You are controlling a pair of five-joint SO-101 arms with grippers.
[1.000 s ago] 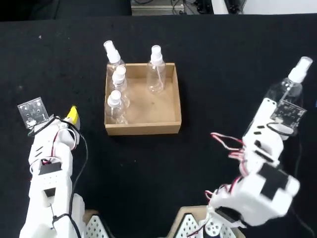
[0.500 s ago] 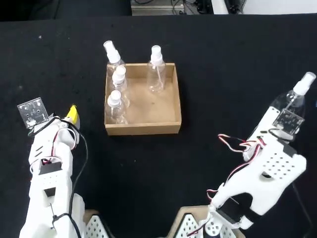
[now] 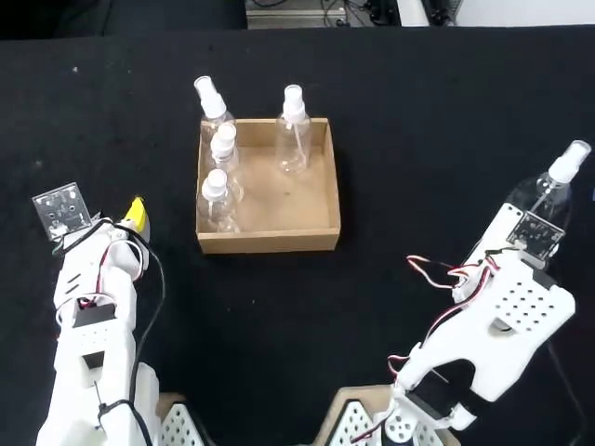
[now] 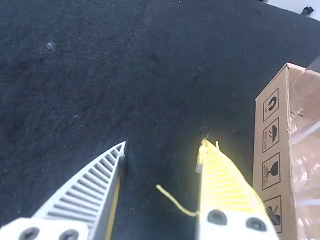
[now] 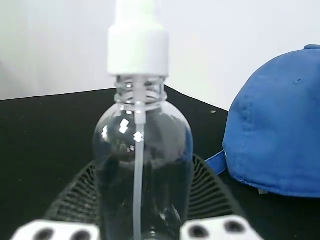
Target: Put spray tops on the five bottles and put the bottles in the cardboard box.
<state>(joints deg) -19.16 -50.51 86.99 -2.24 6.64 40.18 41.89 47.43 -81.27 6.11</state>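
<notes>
- Right pincer (image 5: 142,187) is clenched round a clear plastic bottle (image 5: 142,145), with its white spray top (image 5: 137,45) on, well apart from the brown cardboard box (image 3: 270,243).
- Four capped bottles (image 3: 221,149) stand at the box; only this one seems left.
- Left pincer (image 4: 163,146) is released and holds nothing.

A robotics lab bench with a two-arm test rig.

The table (image 3: 418,121) is covered with a black cloth. Two white arms of printed plastic stand at its near edge, the left arm (image 3: 93,311) and the right arm (image 3: 507,321), with bare red and white wires (image 3: 435,269) looping outside their shells. Cables and pieces of equipment (image 3: 372,11) lie beyond the far edge, and a plain white wall (image 5: 50,45) is behind. A blue cap (image 5: 275,130) lies on the cloth. The goods are plain: a cardboard box (image 3: 270,242) and clear spray bottles (image 3: 293,139).
</notes>
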